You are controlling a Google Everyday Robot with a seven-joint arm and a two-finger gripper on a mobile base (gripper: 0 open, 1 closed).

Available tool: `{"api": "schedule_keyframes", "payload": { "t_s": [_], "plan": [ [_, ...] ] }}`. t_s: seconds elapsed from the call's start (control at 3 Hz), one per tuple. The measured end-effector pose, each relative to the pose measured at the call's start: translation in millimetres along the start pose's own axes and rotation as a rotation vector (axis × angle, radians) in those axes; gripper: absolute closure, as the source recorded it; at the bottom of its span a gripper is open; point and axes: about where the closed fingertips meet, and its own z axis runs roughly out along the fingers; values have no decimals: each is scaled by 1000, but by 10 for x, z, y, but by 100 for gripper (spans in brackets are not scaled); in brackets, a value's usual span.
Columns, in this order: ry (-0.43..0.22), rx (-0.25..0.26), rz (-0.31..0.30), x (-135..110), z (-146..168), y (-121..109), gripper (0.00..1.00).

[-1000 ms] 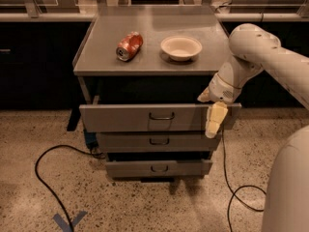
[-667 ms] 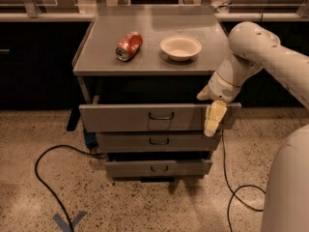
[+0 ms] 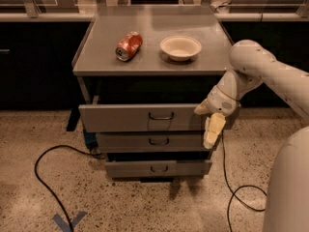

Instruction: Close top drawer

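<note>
**Tool hanging at the right end of the pulled-out top drawer**

The top drawer (image 3: 120, 118) is standing out from the grey desk (image 3: 154, 28), its tall flat front sitting forward of the desk's edge, with the dark wire handle (image 3: 161, 116) at its centre. The tool (image 3: 214, 129) is hanging at the right end of that front panel, pointing downward and overlapping the panel's right corner. Whether it is touching the panel cannot be told, but it is spread open. The white arm (image 3: 260, 71) is reaching in from the right.

The drawer's tray is lying in deep shadow under the desk top, so its contents are not showing. The robot's rounded body (image 3: 289, 187) is being cut off by the right and bottom borders.

Below, the middle drawer (image 3: 125, 142) and the bottom drawer (image 3: 125, 169) are also sitting slightly forward. On the desk top, a red drinks can (image 3: 129, 46) is lying on its side, and to its right a white bowl (image 3: 180, 47) is standing upright, showing its pale inner surface and part of its outer side. A black cable (image 3: 48, 178) is curling over the speckled floor.
</note>
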Motion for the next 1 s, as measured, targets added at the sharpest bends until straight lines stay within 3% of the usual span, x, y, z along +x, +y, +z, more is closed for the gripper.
{"api": "schedule_keyframes", "payload": {
  "t_s": [0.33,0.67,1.0],
  "plan": [
    [-17,-52,-3,28,203,52,0],
    [-6,-70,2,85,327,-22,0],
    [-28,-13,14,131,214,-287,0]
  ]
}}
